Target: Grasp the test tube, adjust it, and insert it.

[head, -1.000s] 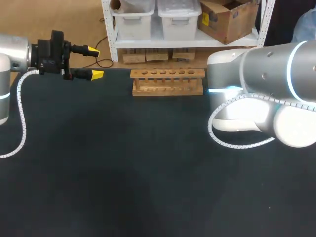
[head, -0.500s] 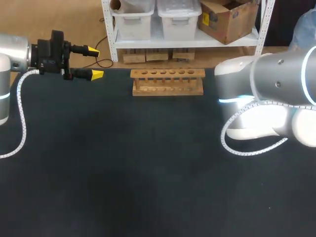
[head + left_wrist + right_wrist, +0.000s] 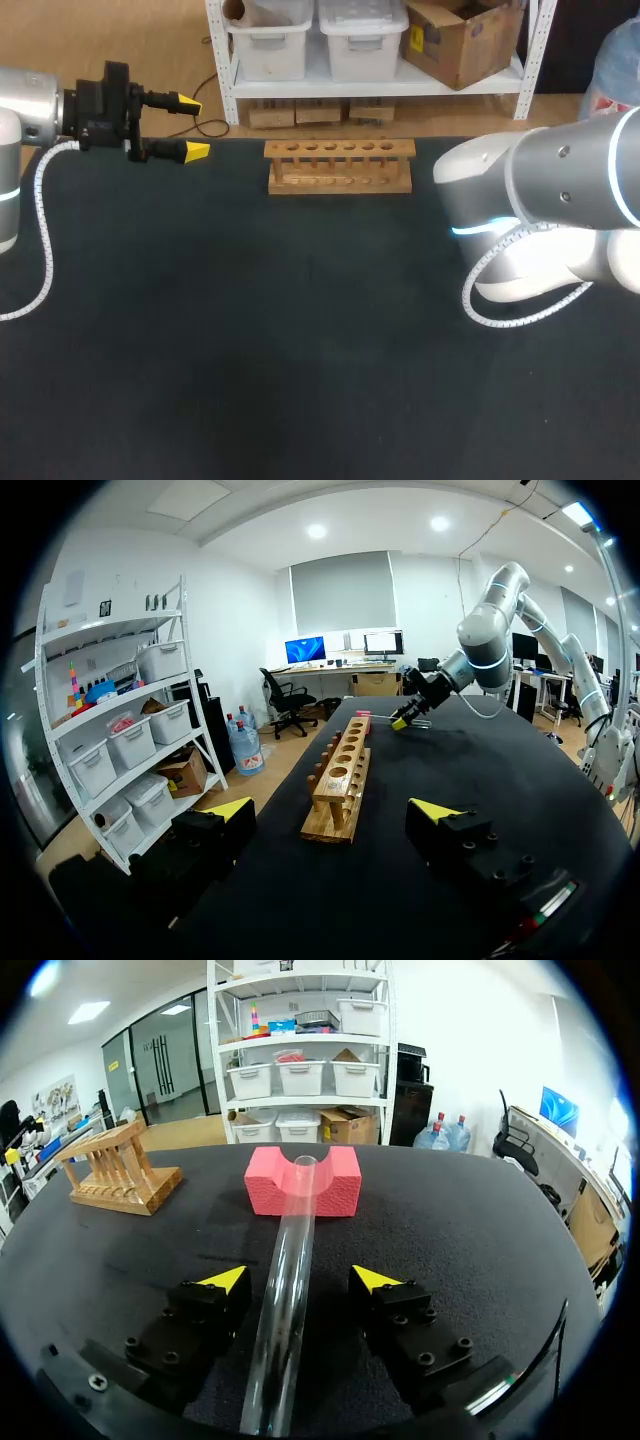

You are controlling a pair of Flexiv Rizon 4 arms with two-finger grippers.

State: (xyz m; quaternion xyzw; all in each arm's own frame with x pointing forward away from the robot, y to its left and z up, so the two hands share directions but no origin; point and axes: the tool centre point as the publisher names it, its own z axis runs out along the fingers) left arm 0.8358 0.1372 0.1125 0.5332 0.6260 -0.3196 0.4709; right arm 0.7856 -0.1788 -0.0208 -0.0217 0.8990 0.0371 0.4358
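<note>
Black worktop (image 3: 250,330) lies before us. Our right pincer (image 3: 298,1278) stands apart around a clear glass test tube (image 3: 285,1330), whose far end rests in a pink foam block's (image 3: 335,1185) notch. Farther back, our left pincer (image 3: 192,127), also apart, faces a light wooden rack (image 3: 339,165).

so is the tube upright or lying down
Lying down: the tube runs lengthwise from the notch of the pink block back between the open fingers of the right gripper, neither of which touches it.

Left gripper (image 3: 192,127) and right gripper (image 3: 300,1278) stand parted (fingers wide).
</note>
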